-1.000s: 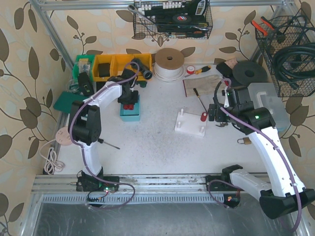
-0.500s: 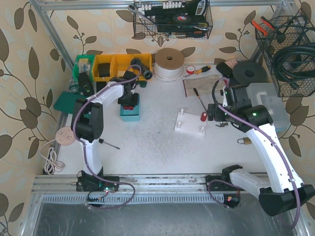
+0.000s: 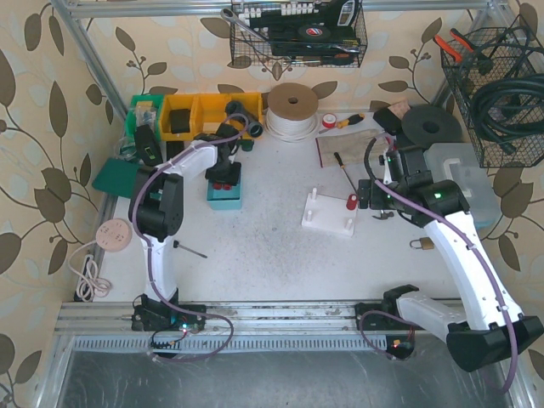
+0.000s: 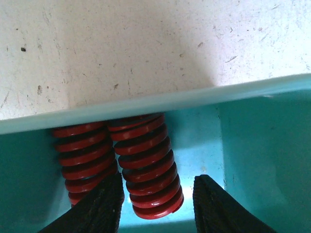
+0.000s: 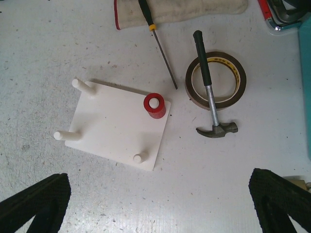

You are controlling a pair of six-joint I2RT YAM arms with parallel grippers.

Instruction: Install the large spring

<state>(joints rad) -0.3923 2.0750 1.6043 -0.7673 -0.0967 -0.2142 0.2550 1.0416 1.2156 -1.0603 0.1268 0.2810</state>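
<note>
Two red springs lie side by side in a teal bin [image 4: 204, 94]. The thicker one [image 4: 146, 165] sits between my left gripper's [image 4: 158, 196] open jaws: the left finger is against it and a gap remains at the right finger. The second spring [image 4: 80, 153] lies left of it. From above, the left gripper [image 3: 223, 172] reaches down into the bin [image 3: 224, 201]. The white peg board [image 5: 116, 128] has a short red spring [image 5: 154, 105] on one peg and three bare pegs. My right gripper [image 5: 158, 201] hovers wide open and empty beside the board's back right corner.
A hammer [image 5: 208, 90], a tape roll [image 5: 228, 60] and a screwdriver [image 5: 163, 46] lie right of the board. A padlock [image 3: 421, 245] lies near the right arm and a thin tool [image 3: 189, 249] near the left arm. Yellow bins [image 3: 194, 115] and a wire spool [image 3: 292, 109] stand at the back.
The left arm's elbow has shifted slightly while its gripper stays in the teal bin. The right arm has barely moved.
</note>
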